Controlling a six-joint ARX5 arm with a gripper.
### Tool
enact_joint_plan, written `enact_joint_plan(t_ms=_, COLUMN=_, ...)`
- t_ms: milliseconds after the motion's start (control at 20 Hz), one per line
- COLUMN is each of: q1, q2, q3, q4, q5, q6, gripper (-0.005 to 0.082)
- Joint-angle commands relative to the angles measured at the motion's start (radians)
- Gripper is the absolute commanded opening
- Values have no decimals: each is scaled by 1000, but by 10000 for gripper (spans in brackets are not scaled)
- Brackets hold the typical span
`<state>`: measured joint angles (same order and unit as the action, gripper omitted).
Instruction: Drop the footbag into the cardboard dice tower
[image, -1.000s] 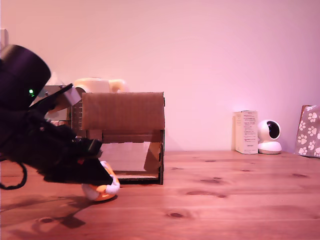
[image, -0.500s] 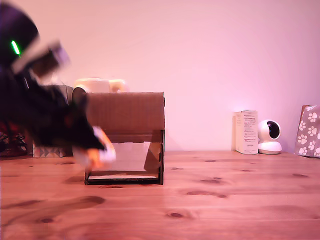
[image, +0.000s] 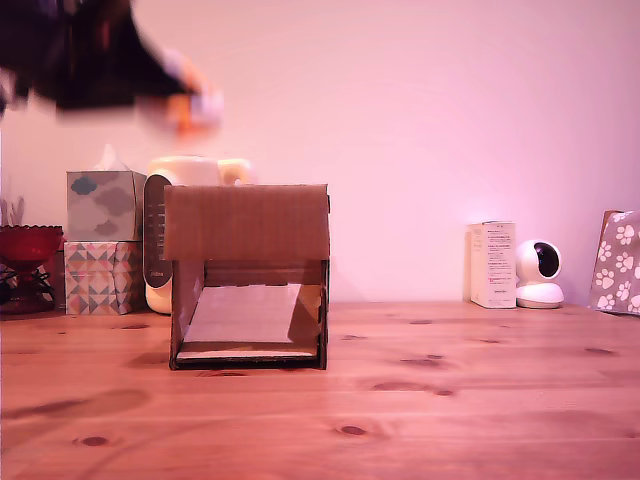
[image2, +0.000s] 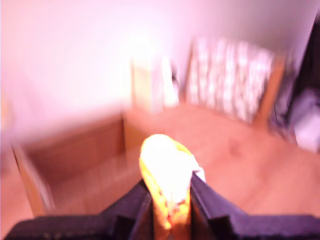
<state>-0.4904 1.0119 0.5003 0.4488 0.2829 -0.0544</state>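
Note:
The footbag (image: 192, 105) is a blurred orange and white ball high at the exterior view's upper left, held in my dark gripper (image: 185, 95). In the wrist view the footbag (image2: 167, 175) is squeezed between my two black fingers (image2: 135, 205), so the gripper (image2: 167, 200) is shut on it. The cardboard dice tower (image: 247, 275) stands on the wooden table (image: 450, 400), brown, with a plain upper panel and a lower opening showing a sloped ramp. My gripper hangs well above the tower, over its left end as the exterior view shows it. The wrist view shows the tower (image2: 75, 160) blurred below.
Two patterned tissue boxes (image: 103, 240) and a cream appliance (image: 190, 175) stand behind the tower on the exterior view's left, beside a red bowl (image: 28, 245). A white box (image: 492, 264), a small white camera (image: 539, 273) and a paw-print bag (image: 618, 262) stand at the right.
My gripper has risen from the tabletop beside the tower to well above its top, carrying the footbag up with it. The tissue boxes behind are now uncovered.

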Motion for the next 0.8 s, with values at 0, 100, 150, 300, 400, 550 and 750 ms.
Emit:
enact_joint_plan(t_ms=0, q1=-3, q2=34, q3=44, q4=22, q5=-4, q6=-5, gripper=57)
enact_joint_plan(t_ms=100, q1=-3, q2=87, q3=113, q4=8, q5=-4, q6=-5, gripper=59)
enact_joint_plan(t_ms=150, q1=-3, q2=122, q3=156, q4=-8, q5=-4, q6=-4, gripper=62)
enact_joint_plan(t_ms=300, q1=0, q2=246, q3=313, q4=-130, q5=-5, q6=10, gripper=62)
enact_joint_plan(t_ms=400, q1=11, q2=338, q3=426, q4=-228, q5=-13, q6=10, gripper=62)
enact_joint_plan(t_ms=550, q1=27, q2=475, q3=574, q4=-341, q5=-16, q6=38, gripper=62)
enact_joint_plan(t_ms=750, q1=48, q2=599, q3=672, q4=-380, q5=-31, q6=61, gripper=62)
